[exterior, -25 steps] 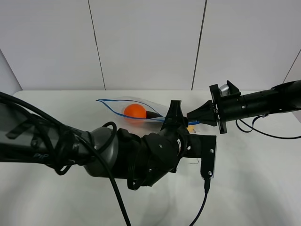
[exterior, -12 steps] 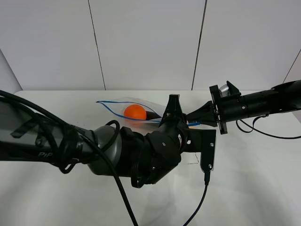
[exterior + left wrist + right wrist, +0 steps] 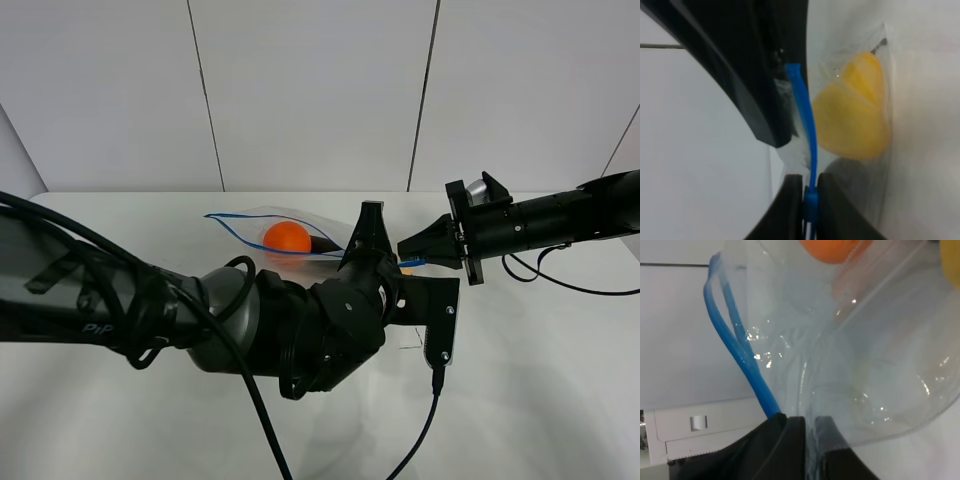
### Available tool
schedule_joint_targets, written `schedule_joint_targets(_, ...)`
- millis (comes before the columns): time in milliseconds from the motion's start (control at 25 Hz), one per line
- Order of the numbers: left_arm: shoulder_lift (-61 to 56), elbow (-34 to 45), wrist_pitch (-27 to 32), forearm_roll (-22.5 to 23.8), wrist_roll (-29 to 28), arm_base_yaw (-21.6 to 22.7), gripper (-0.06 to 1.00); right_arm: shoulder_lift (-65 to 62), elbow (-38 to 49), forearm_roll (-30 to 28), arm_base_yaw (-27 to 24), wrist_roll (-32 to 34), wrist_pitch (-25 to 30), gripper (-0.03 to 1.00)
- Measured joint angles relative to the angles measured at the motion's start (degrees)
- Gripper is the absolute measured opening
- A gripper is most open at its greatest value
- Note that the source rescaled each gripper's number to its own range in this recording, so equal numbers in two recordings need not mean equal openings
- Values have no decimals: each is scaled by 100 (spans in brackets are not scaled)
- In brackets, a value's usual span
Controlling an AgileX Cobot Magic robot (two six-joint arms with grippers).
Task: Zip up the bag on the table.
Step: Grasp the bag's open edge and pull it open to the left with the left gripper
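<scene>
The clear plastic bag [image 3: 250, 222] lies on the white table [image 3: 560, 360] at the back centre, with an orange ball [image 3: 288, 236] and a dark item showing inside. Its blue zipper strip [image 3: 232, 229] gapes open at the left end. My left gripper [image 3: 371, 222] is shut on the blue slider [image 3: 810, 201] at the bag's right end, next to a yellow item [image 3: 852, 117]. My right gripper [image 3: 406, 250] is shut on the bag's edge [image 3: 840, 390] beside the zipper strip [image 3: 740, 357], close against the left gripper.
The left arm's bulky body and cables [image 3: 250, 330] fill the front left of the table. The right arm [image 3: 560, 220] reaches in from the right, with a cable [image 3: 560, 282] trailing on the table. White wall panels stand behind.
My left gripper and wrist have shifted slightly up and back along the bag's right end. The right gripper and the bag have hardly moved.
</scene>
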Motion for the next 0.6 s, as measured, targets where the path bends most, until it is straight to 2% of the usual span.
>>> schedule_joint_targets(600,0,0,41,0,8,0,0,0,0,11,0,0,0,0)
